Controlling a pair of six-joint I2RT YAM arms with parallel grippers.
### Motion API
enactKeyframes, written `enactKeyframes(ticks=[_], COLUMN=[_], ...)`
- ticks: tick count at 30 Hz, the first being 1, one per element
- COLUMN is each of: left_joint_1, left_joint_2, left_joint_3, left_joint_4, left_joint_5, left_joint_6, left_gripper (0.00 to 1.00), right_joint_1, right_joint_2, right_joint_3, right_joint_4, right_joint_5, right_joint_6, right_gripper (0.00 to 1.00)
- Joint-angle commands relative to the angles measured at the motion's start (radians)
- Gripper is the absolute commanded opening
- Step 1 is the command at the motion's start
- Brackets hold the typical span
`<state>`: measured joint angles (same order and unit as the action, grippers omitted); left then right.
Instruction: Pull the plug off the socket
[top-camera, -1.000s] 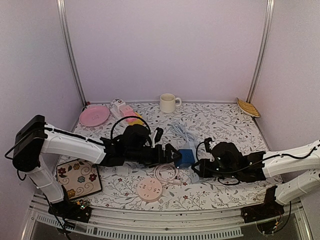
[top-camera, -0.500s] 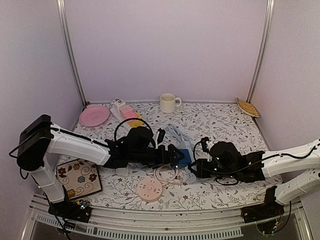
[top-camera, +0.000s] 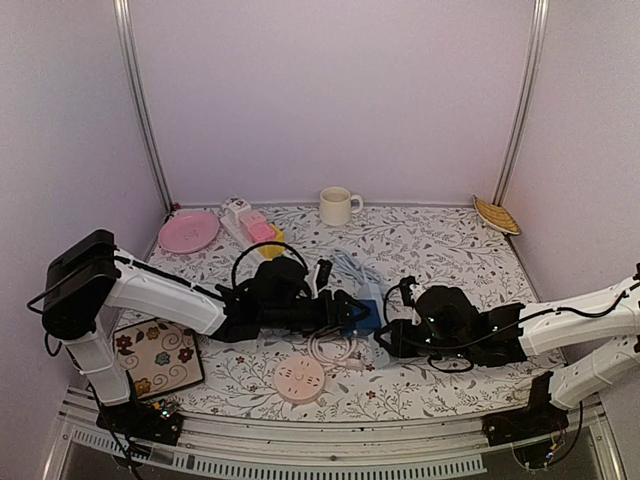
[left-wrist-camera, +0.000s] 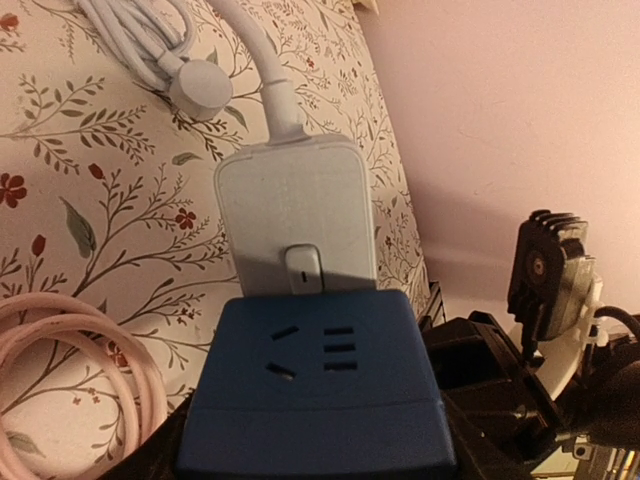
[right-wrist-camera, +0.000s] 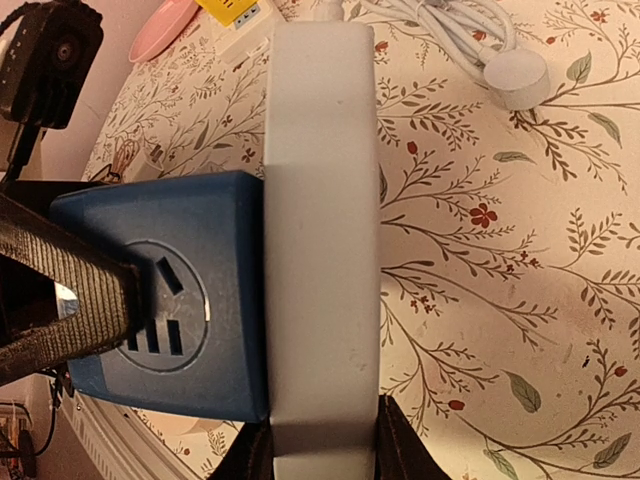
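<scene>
Plug sat fully seated in the socket, left gripper clamped on it, right gripper pinching the socket, the pull apparently yet to come.

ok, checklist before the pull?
1. Left pincer on plug: ok, a finger lies across its face.
2. Right pincer on strip: ok, clamped on its near end.
3. Plug seated square: ok, flush to the strip, no gap.
4. Strip cord slack: ok, loosely bundled behind the strip.
5. Pink cable clear of plug: cannot tell, its coil lies close beside the plug.
</scene>
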<state>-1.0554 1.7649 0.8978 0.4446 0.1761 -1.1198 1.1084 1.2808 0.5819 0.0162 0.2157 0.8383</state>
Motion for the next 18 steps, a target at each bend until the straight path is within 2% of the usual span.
enactKeyframes(ticks=[1,3,18], left_joint_1=[-0.01,-0.006,0.001], left_joint_2=[-0.02,-0.038,-0.122], left_joint_3=[-0.032,-0.048,-0.136], left_joint_4=[0.06,0.063,0.127], left_joint_5=[0.038,0.039,0.079], left_joint_6=[0.01,0.013,-0.002], left_gripper=[0.08,0.0,0.0], right_joint_1=[0.006,0.005,-0.093], right_joint_2=[0.019,0.027,-0.028], right_joint_3=[0.033,0.031,-0.066], right_joint_4=[0.083,0.061,-0.025], right_joint_5=[0.083,0.115,0.193], right_joint_6=[0.006,0.009,0.05], right_gripper=[0.04,0.03,0.03])
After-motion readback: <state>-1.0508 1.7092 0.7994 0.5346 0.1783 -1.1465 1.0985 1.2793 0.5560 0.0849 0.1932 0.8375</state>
